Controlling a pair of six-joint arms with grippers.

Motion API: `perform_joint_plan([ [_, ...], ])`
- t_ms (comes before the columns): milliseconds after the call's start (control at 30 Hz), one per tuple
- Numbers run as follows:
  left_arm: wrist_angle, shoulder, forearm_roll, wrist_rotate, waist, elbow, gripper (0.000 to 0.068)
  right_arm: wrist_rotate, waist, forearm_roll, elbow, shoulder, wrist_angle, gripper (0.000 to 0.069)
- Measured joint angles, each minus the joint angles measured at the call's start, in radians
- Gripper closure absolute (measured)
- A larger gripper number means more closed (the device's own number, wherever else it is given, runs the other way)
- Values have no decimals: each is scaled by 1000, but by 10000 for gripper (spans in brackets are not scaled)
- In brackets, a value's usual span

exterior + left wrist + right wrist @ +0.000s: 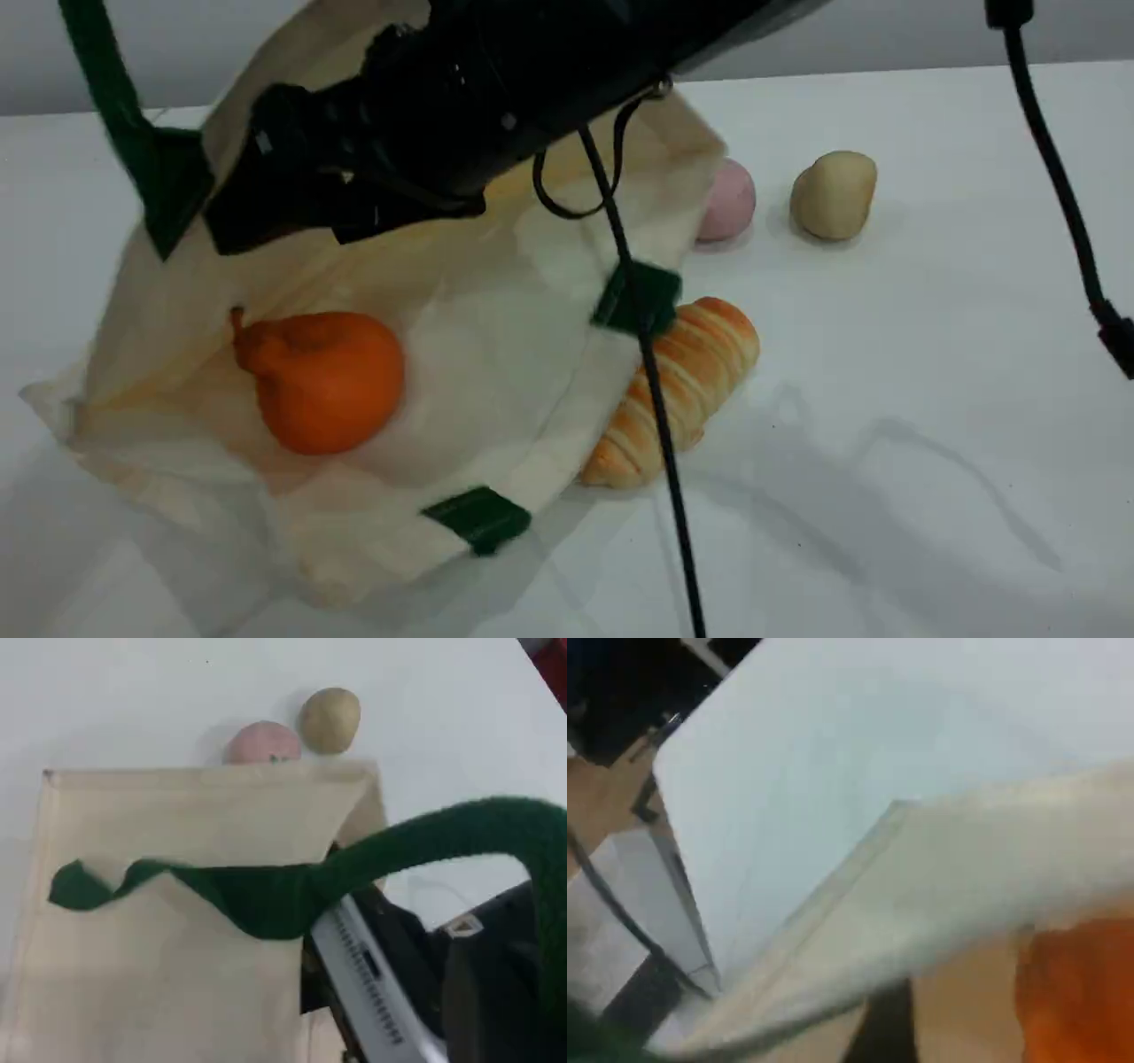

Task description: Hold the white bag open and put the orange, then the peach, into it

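I'm reading this as roughly halfway thru: the orange (pixel 323 381) is lying inside the white bag (pixel 496 354), resting on the lower panel near the bag's left side, so step one looks done. The peach (pixel 728 200) is sitting out on the worktop (pixel 930 372), just behind the bag's far right corner and partly hidden by it, w/ a beige lump (pixel 834 195) beside it and a striped bread roll (pixel 682 390) tucked against the bag's right edge. So what's left, imo: fetch the peach and drop it in. The bag's mouth is being held up by a green handle (pixel 425 846), which is draping across the left wrist view; I'm not seeing the left arm's jaws in any view, but I'm taking them as closed, prob on that handle or the bag's rim, can't confirm which. The right arm is reaching over the bag opening, its body blocking the upper bag in the scene view; its jaws are visible there, and they're open. Right wrist view is blurry: bag cloth, the worktop, some floor and an orange patch at bottom right.
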Motion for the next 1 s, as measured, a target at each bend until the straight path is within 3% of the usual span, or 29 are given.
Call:
perform_joint_plan([
  [100,-2,0,0,0,0,0,634,30,-11,-79,1,-39,-4,52],
  [200,-2,0,9,0,2,0,634,114,-53,-179,2,-90,-1,74],
  [500,-4,0,48,-3,2,0,634,409,-294,-489,3,-176,149,125],
  [600,-8,-7,63,-5,3,0,634,415,-374,-493,3,-167,149,125],
  [733,-13,-27,110,-20,3,-1,634,415,-453,-484,3,-131,47,125],
  [833,-18,-37,153,-43,3,-1,634,414,-460,-470,3,-93,8,125],
  [1000,-15,-39,141,-43,3,-1,634,361,-433,-386,2,-13,-38,125],
])
